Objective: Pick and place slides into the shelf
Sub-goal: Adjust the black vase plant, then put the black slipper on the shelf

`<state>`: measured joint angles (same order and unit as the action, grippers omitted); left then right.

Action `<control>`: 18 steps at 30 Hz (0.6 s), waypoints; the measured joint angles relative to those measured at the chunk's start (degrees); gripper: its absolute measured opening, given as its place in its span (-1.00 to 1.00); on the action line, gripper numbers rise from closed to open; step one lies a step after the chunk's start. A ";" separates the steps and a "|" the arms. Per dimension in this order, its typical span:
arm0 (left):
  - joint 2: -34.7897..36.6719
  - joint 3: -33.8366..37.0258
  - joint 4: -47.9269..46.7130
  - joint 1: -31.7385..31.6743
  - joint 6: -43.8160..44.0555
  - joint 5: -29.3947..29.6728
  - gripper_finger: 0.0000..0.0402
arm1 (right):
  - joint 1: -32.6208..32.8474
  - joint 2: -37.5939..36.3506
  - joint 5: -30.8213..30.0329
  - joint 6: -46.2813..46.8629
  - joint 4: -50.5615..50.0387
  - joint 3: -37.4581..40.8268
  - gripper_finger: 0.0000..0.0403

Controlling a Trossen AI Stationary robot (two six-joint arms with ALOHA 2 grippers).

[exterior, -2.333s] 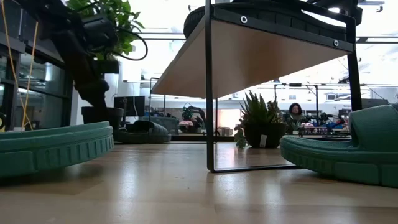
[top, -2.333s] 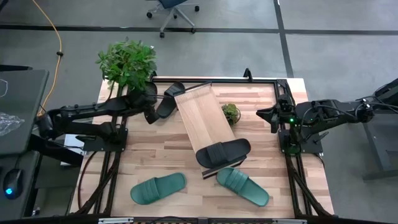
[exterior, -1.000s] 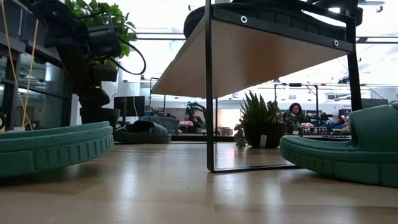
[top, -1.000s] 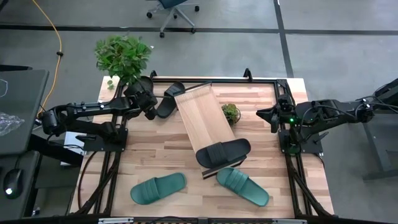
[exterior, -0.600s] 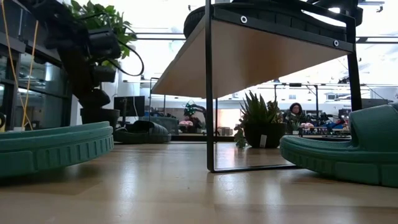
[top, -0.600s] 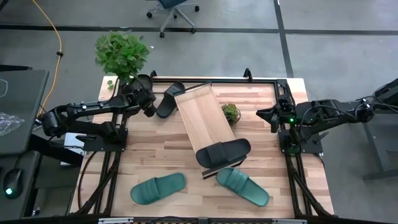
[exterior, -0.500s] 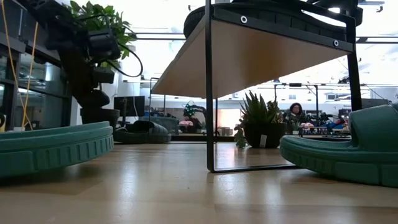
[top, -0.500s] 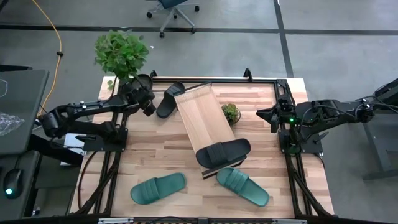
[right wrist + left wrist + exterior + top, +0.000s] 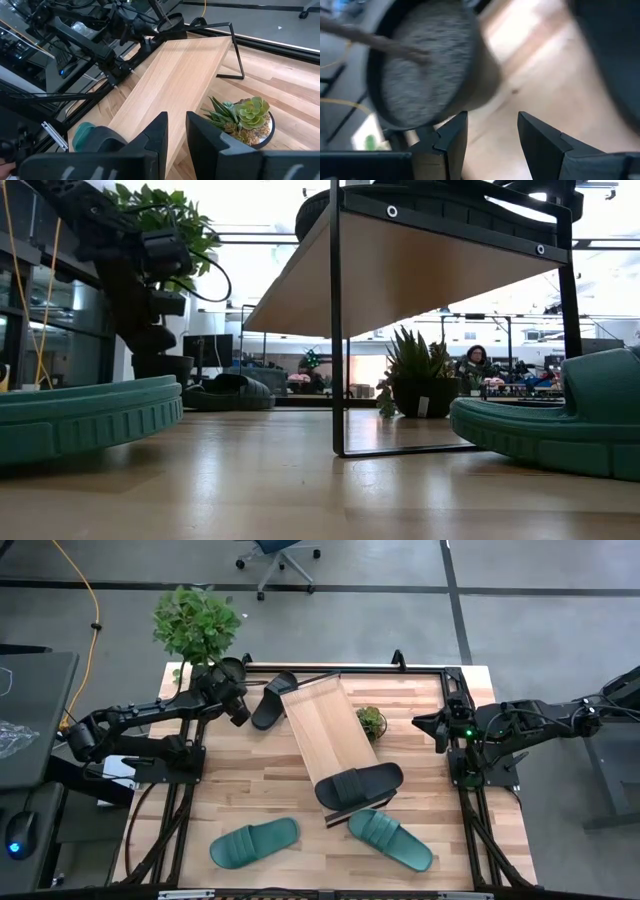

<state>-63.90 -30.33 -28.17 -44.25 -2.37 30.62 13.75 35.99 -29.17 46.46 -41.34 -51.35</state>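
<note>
My left gripper point(image 9: 238, 685) stands open at the table's far left, low over the wood, between a potted plant point(image 9: 197, 625) and a black slide point(image 9: 272, 698) that lies flat on the table. The shelf point(image 9: 328, 728) lies slantwise across the middle, with a second black slide point(image 9: 358, 784) on its near end. Two teal slides point(image 9: 254, 842) point(image 9: 390, 838) rest on the table near the front edge. My right gripper point(image 9: 417, 722) hangs above the right side, its fingers point(image 9: 157, 135) a narrow gap apart with nothing between them. My left gripper has one finger point(image 9: 451, 137) right beside the plant pot's lower wall point(image 9: 470, 95). I cannot tell whether the finger touches the pot. Only bare tabletop shows between the two fingers.
A small succulent in a pot point(image 9: 371, 721) stands just right of the shelf. A dark metal frame point(image 9: 400, 668) runs along the far edge. Bare wood lies open between the shelf and the left arm point(image 9: 150, 718).
My left gripper has swung a little toward the table's far edge and turned slightly, still open. The potted plant beside it has shifted a little the same way. The slides, the shelf and my right arm have kept still.
</note>
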 joint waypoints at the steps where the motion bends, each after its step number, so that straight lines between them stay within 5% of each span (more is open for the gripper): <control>1: 0.00 0.00 -0.14 0.00 -0.55 -1.36 -0.20 | 0.00 0.00 0.00 0.00 -0.01 -0.01 -0.70; 18: 0.02 -0.02 1.32 0.00 -13.00 -15.99 -0.20 | -0.01 0.00 -0.38 -0.22 -0.01 0.00 -0.70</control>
<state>-63.88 -30.35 -26.85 -44.25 -15.37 14.63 13.75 35.99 -29.55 46.24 -41.34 -51.35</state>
